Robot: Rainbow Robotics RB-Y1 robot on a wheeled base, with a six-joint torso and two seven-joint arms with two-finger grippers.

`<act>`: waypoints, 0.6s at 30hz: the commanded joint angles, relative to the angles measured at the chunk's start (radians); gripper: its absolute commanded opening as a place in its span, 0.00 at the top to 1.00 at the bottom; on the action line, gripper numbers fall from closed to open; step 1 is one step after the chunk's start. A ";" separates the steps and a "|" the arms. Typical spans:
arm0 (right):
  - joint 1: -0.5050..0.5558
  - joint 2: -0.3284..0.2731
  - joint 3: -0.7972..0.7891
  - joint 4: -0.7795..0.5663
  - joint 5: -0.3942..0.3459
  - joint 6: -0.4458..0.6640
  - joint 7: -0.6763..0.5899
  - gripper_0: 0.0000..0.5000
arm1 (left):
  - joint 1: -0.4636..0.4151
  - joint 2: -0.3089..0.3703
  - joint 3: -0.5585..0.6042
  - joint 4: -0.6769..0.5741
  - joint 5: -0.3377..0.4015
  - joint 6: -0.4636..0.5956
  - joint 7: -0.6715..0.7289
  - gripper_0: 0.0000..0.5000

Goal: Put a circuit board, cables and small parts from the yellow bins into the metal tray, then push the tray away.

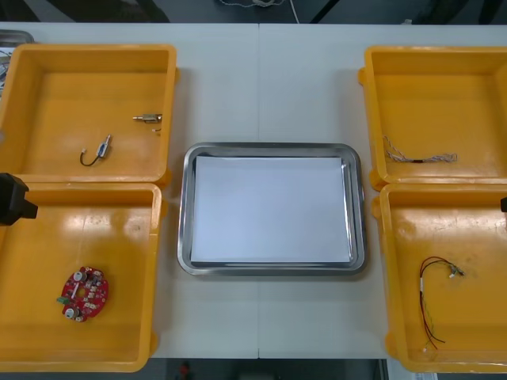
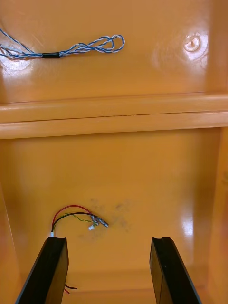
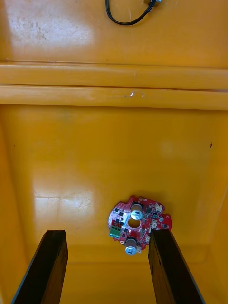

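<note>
A metal tray, white inside, lies at the table's middle with nothing in it. A round red circuit board rests in the near left yellow bin. My left gripper hangs open above that bin, and the board lies just ahead of its fingertips, toward one finger. My right gripper is open over the near right bin. A thin red, black and yellow cable lies just past one of its fingers. The same cable shows in the front view.
The far left bin holds a black cable and a small metal part. The far right bin holds a twisted blue and white cable. Bin walls stand between each pair. The left arm shows at the table's left edge.
</note>
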 commanded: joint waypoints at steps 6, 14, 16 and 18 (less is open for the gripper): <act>0.014 -0.037 -0.023 -0.008 -0.008 0.003 0.029 0.00 | 0.016 0.030 0.026 -0.023 -0.009 -0.009 -0.066 0.00; 0.014 -0.037 -0.023 -0.008 -0.008 0.003 0.029 0.00 | 0.016 0.030 0.026 -0.023 -0.009 -0.009 -0.066 0.00; 0.014 -0.037 -0.023 -0.008 -0.008 0.003 0.029 0.00 | 0.016 0.030 0.026 -0.023 -0.009 -0.009 -0.066 0.00; 0.014 -0.037 -0.023 -0.008 -0.008 0.003 0.029 0.00 | 0.016 0.030 0.026 -0.023 -0.009 -0.009 -0.066 0.00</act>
